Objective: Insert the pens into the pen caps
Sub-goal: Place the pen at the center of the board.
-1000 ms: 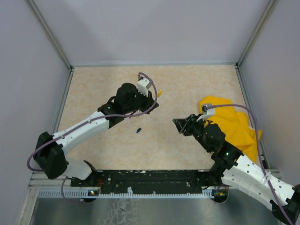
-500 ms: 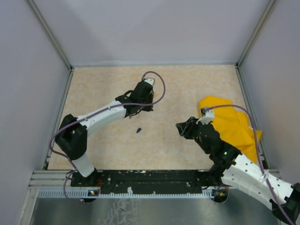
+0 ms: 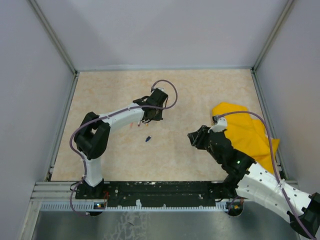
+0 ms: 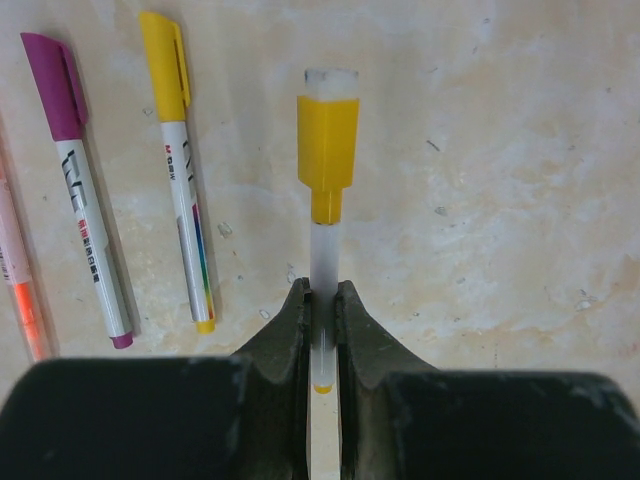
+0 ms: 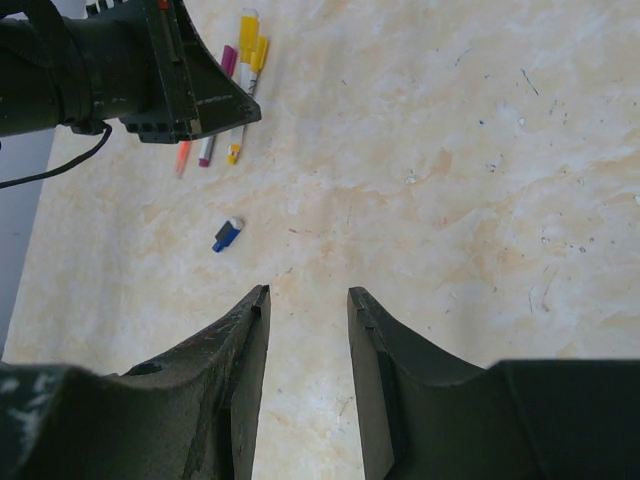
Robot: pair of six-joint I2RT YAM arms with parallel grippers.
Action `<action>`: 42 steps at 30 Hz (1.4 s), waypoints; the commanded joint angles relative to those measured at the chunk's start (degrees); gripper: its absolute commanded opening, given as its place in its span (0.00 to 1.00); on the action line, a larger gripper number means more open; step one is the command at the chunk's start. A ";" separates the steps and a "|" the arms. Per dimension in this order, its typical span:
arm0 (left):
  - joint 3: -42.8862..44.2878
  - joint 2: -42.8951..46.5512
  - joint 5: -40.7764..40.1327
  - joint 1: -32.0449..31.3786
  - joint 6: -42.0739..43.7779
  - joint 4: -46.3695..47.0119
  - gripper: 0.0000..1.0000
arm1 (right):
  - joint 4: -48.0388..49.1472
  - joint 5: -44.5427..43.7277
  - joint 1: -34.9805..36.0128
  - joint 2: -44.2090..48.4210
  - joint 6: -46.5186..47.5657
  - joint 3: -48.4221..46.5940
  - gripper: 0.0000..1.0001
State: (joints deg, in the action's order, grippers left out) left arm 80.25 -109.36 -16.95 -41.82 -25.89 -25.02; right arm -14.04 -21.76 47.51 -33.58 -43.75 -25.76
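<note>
While the left hand (image 4: 322, 318) grips one pen (image 4: 324, 245) by its pale, see-through barrel, its jaws stand narrow, pressed on the barrel from both sides. That pen points away from the wrist camera and wears a yellow cap (image 4: 328, 140) with a whitish end. A yellow tip shows low between the fingers. Whether the pen touches the surface (image 4: 500, 200) or hangs just above it I cannot tell.

To the left in that view three more pens lie flat and nearly parallel, none touching another. A yellow pen (image 4: 186, 200) lies nearest the held one, then a purple pen (image 4: 84, 220), each with its cap on and a white printed barrel. An orange pen (image 4: 22, 300) is cut off by the frame's edge.

From above, the left arm reaches out to the middle of the surface, the hand at this row. A blue cap (image 3: 148, 138) lies alone on the surface, nearer the arm bases than the left hand and apart from the pens.

The right hand (image 5: 305, 320) hovers with its jaws partly apart and nothing between them. It is aimed across the surface toward the blue cap and the left hand, well short of both. Beside the right arm a crumpled yellow cloth (image 3: 250, 135) lies by the right wall.
</note>
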 commanded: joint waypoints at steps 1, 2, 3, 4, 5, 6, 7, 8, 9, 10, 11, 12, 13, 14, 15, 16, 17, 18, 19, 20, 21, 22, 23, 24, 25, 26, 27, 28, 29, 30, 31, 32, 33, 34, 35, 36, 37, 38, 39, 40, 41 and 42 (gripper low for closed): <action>1.91 -2.02 0.22 1.18 -1.73 -1.59 0.00 | 0.90 -1.19 0.38 -0.69 -0.46 -0.35 0.37; 1.54 -2.12 0.56 1.33 -1.91 -1.16 0.00 | 0.87 -1.14 0.32 -0.85 -0.48 -0.35 0.37; 1.33 -2.24 1.02 1.51 -1.96 -0.76 0.00 | 0.93 -1.10 0.31 -0.98 -0.44 -0.36 0.37; 1.24 -2.43 1.42 1.61 -1.96 -0.46 0.00 | 0.94 -1.08 0.31 -1.10 -0.46 -0.35 0.37; 1.35 -2.79 1.74 1.78 -1.97 -0.29 0.00 | 0.97 -0.96 0.31 -1.25 -0.46 -0.32 0.37; 1.52 -3.08 2.01 1.95 -1.97 -0.30 0.00 | 1.05 -0.97 0.31 -1.39 -0.47 -0.28 0.37; 1.69 -3.47 2.35 2.13 -1.89 -0.30 0.00 | 1.16 -0.88 0.31 -1.62 -0.46 -0.28 0.37; 1.89 -3.84 2.60 2.22 -1.94 -0.30 0.01 | 1.26 -0.85 0.31 -1.74 -0.46 -0.28 0.37; 2.09 -4.11 2.85 2.31 -1.92 -0.28 0.02 | 1.35 -0.79 0.33 -1.88 -0.46 -0.34 0.37; 2.18 -4.50 2.99 2.40 -1.94 -0.29 0.02 | 1.43 -0.79 0.31 -2.06 -0.46 -0.27 0.37; 2.33 -4.87 3.18 2.51 -1.91 -0.30 0.03 | 1.53 -0.74 0.35 -2.22 -0.46 -0.30 0.37; 2.49 -5.28 3.34 2.65 -1.89 -0.30 0.03 | 1.58 -0.72 0.32 -2.41 -0.46 -0.28 0.37; 2.60 -5.65 3.55 2.81 -1.93 -0.34 0.04 | 1.62 -0.58 0.31 -2.53 -0.46 -0.27 0.37; 2.61 -5.96 3.66 2.94 -2.03 -0.38 0.04 | 1.60 -0.57 0.37 -2.70 -0.46 -0.26 0.37; 2.63 -6.28 3.68 3.08 -2.07 -0.38 0.05 | 1.64 -0.53 0.38 -2.77 -0.46 -0.32 0.37; 2.62 -6.49 3.76 3.19 -2.13 -0.31 0.05 | 1.59 -0.56 0.32 -2.80 -0.42 -0.20 0.37; 2.63 -6.60 3.77 3.30 -2.22 -0.25 0.05 | 1.58 -0.55 0.31 -2.82 -0.46 -0.24 0.37; 2.63 -6.83 3.81 3.40 -2.24 -0.17 0.05 | 1.53 -0.53 0.35 -2.85 -0.46 -0.23 0.37; 2.61 -6.92 3.91 3.50 -2.31 -0.06 0.06 | 1.50 -0.59 0.31 -2.85 -0.46 -0.18 0.37; 2.71 -7.00 4.06 3.62 -2.28 0.01 0.07 | 1.40 -0.64 0.34 -2.83 -0.46 -0.09 0.37; 2.75 -7.20 4.19 3.67 -2.19 -0.02 0.07 | 1.28 -0.67 0.31 -2.81 -0.46 -0.08 0.37; 2.86 -7.24 4.25 3.68 -2.15 -0.03 0.08 | 1.19 -0.72 0.31 -2.83 -0.53 -0.05 0.37; 2.83 -7.34 4.21 3.72 -2.19 -0.03 0.10 | 1.05 -0.79 0.32 -2.80 -0.57 -0.04 0.37; 2.77 -7.33 4.21 3.76 -2.16 -0.19 0.12 | 0.98 -0.79 0.32 -2.83 -0.62 -0.01 0.37; 2.66 -7.33 4.21 3.77 -2.16 -0.25 0.14 | 0.81 -0.93 0.35 -2.82 -0.68 -0.05 0.37; 2.57 -7.27 4.16 3.77 -2.18 -0.29 0.16 | 0.74 -1.05 0.31 -2.81 -0.72 -0.07 0.37; 2.43 -7.15 4.12 3.84 -2.22 -0.30 0.18 | 0.58 -1.16 0.32 -2.85 -0.73 -0.08 0.37; 2.31 -7.10 4.16 3.85 -2.27 -0.30 0.21 | 0.48 -1.31 0.31 -2.85 -0.80 -0.09 0.37; 2.12 -6.93 4.16 3.85 -2.32 -0.25 0.22 | 0.40 -1.46 0.31 -2.86 -0.86 -0.13 0.37; 2.00 -6.74 4.20 3.93 -2.28 -0.28 0.23 | 0.14 -1.63 0.31 -2.96 -0.90 -0.23 0.37; 1.95 -6.50 4.19 3.94 -2.25 -0.30 0.24 | -0.11 -1.74 0.35 -3.14 -0.86 -0.29 0.37; 1.81 -6.29 4.20 3.94 -2.28 -0.22 0.26 | -0.34 -1.90 0.37 -3.30 -0.96 -0.44 0.37; 1.76 -6.04 4.23 3.94 -2.24 -0.14 0.27 | -0.63 -2.08 0.39 -3.52 -0.98 -0.68 0.37; 1.63 -5.81 4.22 4.01 -2.18 -0.12 0.28 | -1.01 -2.30 0.37 -3.77 -0.91 -0.88 0.37; 1.66 -5.59 4.21 4.03 -2.09 -0.12 0.29 | -1.47 -2.60 0.34 -4.03 -0.90 -1.19 0.37; 1.58 -5.24 4.28 4.03 -2.06 -0.12 0.29 | -2.04 -2.95 0.31 -4.36 -0.86 -1.47 0.37; 1.58 -4.91 4.34 4.03 -1.88 -0.12 0.30 | -2.57 -3.17 0.33 -4.70 -0.78 -1.95 0.38; 1.50 -4.49 4.38 4.03 -1.74 -0.11 0.30 | -3.10 -3.53 0.33 -5.10 -0.61 -2.46 0.38; 1.43 -3.95 4.38 4.03 -1.58 -0.05 0.30 | -3.68 -3.77 0.31 -5.42 -0.44 -2.95 0.38; 1.25 -3.32 4.61 4.11 -0.95 0.34 0.31 | -4.23 -3.94 0.31 -5.78 -0.20 -3.75 0.38; 0.84 -2.55 5.67 4.12 0.20 1.20 0.33 | -5.12 -4.34 0.33 -6.31 0.02 -4.23 0.38; 0.65 -1.88 6.26 4.12 1.31 1.89 0.34 | -5.60 -4.72 0.33 -6.74 0.31 -4.86 0.38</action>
State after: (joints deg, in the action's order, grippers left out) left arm 81.54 -115.66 -12.84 -38.09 -27.18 -25.65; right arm -17.74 -23.11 47.51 -39.18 -44.14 -26.11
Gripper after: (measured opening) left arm 0.319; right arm 0.375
